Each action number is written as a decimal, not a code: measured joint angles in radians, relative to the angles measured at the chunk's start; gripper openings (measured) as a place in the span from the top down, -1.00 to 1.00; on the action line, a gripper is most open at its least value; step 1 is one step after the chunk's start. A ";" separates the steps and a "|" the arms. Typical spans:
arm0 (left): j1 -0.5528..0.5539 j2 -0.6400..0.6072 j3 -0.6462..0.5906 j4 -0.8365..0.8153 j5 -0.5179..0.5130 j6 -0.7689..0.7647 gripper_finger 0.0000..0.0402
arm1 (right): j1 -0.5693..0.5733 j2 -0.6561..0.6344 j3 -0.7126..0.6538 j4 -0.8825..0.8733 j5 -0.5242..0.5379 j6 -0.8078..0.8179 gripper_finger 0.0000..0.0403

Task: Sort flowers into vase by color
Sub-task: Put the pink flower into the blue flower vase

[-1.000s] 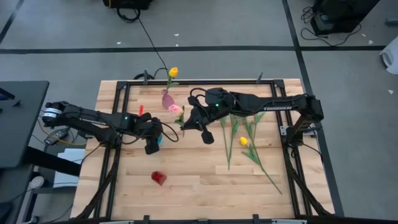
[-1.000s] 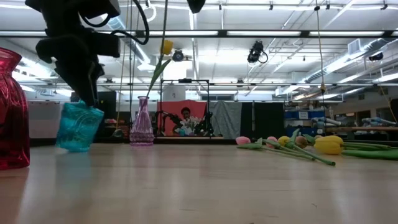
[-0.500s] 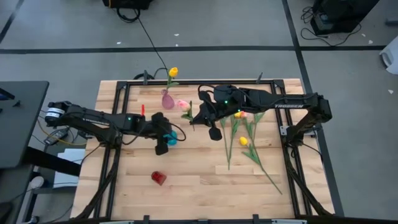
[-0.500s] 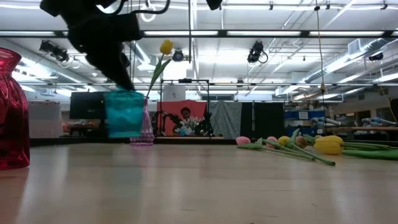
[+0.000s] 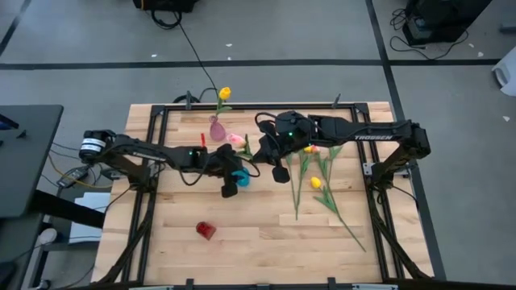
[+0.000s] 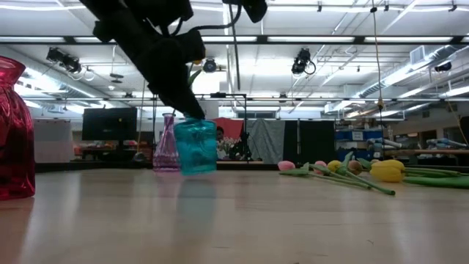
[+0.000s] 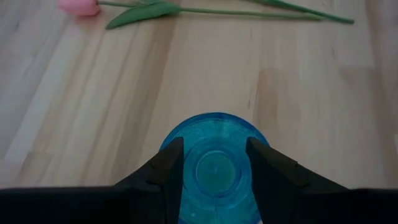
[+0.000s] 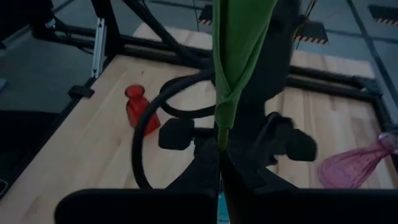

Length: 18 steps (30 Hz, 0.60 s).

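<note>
Left hand (image 7: 211,171) clamped on blue vase (image 5: 242,177), now slid across desk (image 5: 266,234) to mid-desk under right hand (image 5: 256,151), itself pinched on pink tulip (image 5: 235,139) by stem; purple vase (image 5: 216,128) already with yellow tulip (image 5: 224,93); likely insertion next.

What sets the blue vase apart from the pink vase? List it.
The blue vase is squat and wide-mouthed; the pink vase is slim-necked. The left gripper grips the blue vase; the pink vase stands free. The blue vase is empty; the pink vase holds a yellow tulip. Both are see-through.
</note>
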 joint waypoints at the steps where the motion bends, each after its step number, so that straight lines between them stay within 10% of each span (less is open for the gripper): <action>1: 0.001 0.012 0.013 -0.004 0.004 -0.001 0.23 | 0.000 0.000 -0.012 0.011 0.000 0.000 0.92; 12: 0.000 0.025 0.048 -0.061 0.007 0.032 -0.52 | 0.004 -0.002 -0.136 0.202 -0.008 0.011 0.92; 18: -0.016 -0.076 0.013 -0.086 -0.038 0.071 -0.59 | 0.000 -0.001 -0.198 0.351 -0.055 0.031 0.92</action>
